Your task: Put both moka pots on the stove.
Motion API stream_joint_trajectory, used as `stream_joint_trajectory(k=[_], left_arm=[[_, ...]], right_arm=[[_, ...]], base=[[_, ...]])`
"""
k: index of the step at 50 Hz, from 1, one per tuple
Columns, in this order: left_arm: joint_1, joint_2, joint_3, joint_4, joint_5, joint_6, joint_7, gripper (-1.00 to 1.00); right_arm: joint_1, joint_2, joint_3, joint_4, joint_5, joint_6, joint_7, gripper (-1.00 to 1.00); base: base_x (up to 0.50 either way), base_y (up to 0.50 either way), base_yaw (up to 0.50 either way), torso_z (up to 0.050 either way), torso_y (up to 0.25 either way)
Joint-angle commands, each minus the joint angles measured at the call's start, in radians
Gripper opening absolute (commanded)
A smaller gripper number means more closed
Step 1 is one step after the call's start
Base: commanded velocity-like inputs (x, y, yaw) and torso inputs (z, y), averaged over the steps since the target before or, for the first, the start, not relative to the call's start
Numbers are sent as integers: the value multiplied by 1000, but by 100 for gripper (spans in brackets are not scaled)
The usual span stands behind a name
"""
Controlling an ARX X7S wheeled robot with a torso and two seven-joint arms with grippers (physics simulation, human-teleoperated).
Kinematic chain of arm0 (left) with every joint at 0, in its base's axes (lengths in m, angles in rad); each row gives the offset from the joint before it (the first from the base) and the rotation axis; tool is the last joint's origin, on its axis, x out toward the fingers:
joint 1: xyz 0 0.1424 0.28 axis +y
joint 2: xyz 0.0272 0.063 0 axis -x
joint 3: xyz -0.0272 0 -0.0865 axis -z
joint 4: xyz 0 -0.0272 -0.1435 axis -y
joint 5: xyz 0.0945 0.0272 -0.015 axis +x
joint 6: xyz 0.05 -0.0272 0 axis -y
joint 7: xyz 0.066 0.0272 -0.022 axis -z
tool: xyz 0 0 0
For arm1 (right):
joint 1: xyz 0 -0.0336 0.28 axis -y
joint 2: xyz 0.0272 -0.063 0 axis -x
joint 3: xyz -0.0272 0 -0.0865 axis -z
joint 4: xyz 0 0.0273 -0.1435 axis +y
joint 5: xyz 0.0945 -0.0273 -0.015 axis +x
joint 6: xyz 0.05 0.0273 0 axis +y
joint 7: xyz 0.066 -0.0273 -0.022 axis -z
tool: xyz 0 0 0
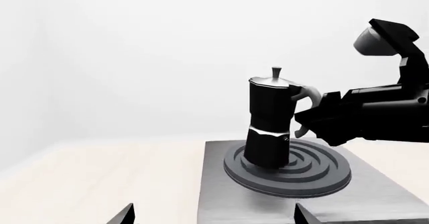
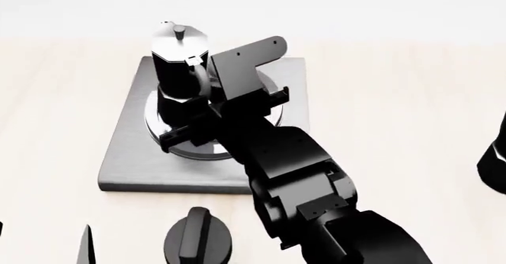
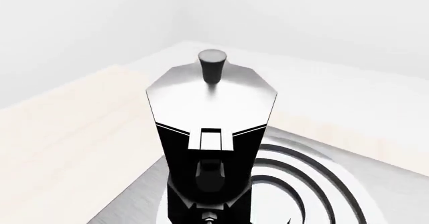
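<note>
**On the burner: one moka pot upright, handle toward the robot**

Nearest the robot's base, a squat black ridged knob (image 2: pixel 198 243) sits on the pale table (image 2: pixel 395 98), just in front of the stove's near edge. At the frame's right edge, a dark shape (image 2: pixel 494 166) shows only partly; too little of it to name.

Right arm reaches forward over the stove (image 2: pixel 127 157), a grey brushed slab. Right gripper (image 1: pixel 305 118) is at the moka pot's handle (image 1: pixel 308 94); fingers sit either side of the handle, narrow gap, but whether they actually clamp it cannot be told from these views.

Moka pot (image 1: pixel 270 121) stands on the ringed burner (image 1: pixel 322 171), toward its left part as the robot faces it. Long axis vertical, perhaps a slight lean. Silver lid (image 3: pixel 211 101) and knob (image 3: pixel 212 63) on top. Handle points back toward the robot and rightward; spout side faces away, toward the far table edge.

Left gripper (image 1: pixel 211 215): only two dark fingertips (image 1: pixel 122 216) visible at the wrist view's edge, set wide apart, holding nothing, back from the stove's near side.
</note>
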Motion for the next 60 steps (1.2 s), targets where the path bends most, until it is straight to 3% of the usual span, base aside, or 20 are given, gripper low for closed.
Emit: stream_joint_trajectory(k=[1,22,23,38,44,50,60], left_arm=[[0,-2,2,-2,-1,4,-2,100],[-2,-3,6,-9,-4,19,-3,100],[-2,-2,6,-12,-4,21,-2,100],[-5,0,18,-20,2,25,-4,100],[-4,-2,18,-18,1,25,-6,100],[-4,-1,24,-17,4,25,-6,100],[-1,-2,33,-15,10,25,-9,100]], right_arm=[[2,-2,35,0,-21,-14,0,-100],[-10,-2,35,7,-32,-7,7,-100],[-11,-2,35,10,-34,-11,11,100],[-23,12,39,-5,-50,-92,4,100],[-35,300,6,-548,-107,-131,280,100],[-27,504,-23,-898,-210,-176,478,100],[-82,696,-29,-1123,-337,-286,593,100]], base=[[0,0,0,0,-74],[0,0,0,0,-50],[0,0,0,0,0],[0,0,0,0,0],[0,0,0,0,0],[0,0,0,0,0],[0,0,0,0,0]])
